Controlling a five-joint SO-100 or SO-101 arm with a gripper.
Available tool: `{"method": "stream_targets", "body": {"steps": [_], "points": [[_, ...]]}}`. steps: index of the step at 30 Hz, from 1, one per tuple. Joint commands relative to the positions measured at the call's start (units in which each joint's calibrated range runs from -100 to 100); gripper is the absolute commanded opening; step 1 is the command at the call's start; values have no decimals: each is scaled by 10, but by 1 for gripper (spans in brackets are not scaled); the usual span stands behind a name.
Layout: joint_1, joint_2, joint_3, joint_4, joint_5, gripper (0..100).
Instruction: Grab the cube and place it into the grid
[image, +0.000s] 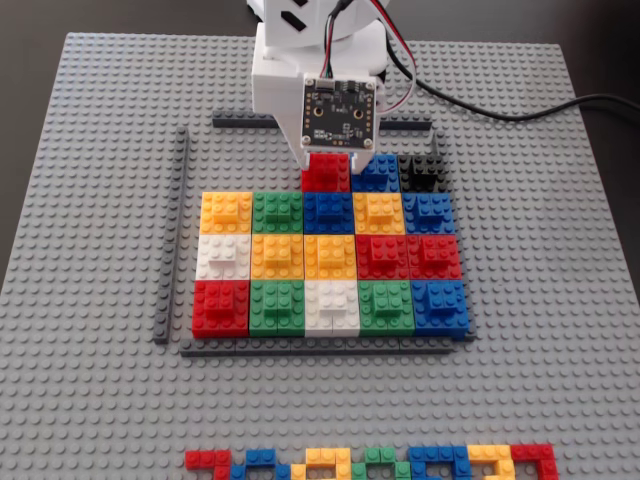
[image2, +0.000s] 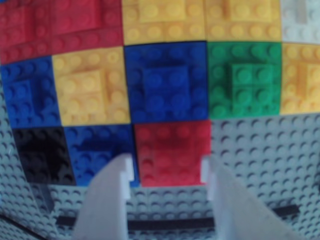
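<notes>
— Cube position first: where does the fixed view put it?

— At the far row of the grid, left of a blue block and a black block, directly under the white arm's circuit board. The fingertips show below the board there.

— And the wrist view?

— It shows the fingertips from closer. The gripper stands wide, its two white fingers flanking the red cube with a sliver of gap on each side; whether they touch it I cannot tell. The cube sits flat on the grey baseplate, flush against another blue block of the next row.

— Anything only the fixed camera catches?

— A thin multicolour strip at the near edge.
</notes>
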Motion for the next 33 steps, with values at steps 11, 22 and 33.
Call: {"method": "stream_targets", "body": {"steps": [11,22,33], "points": [[2,-40,-43,21,-2,17],[-9,-81,-137,66,-11,1],[-21,-160,-165,86,-16,0]]}}
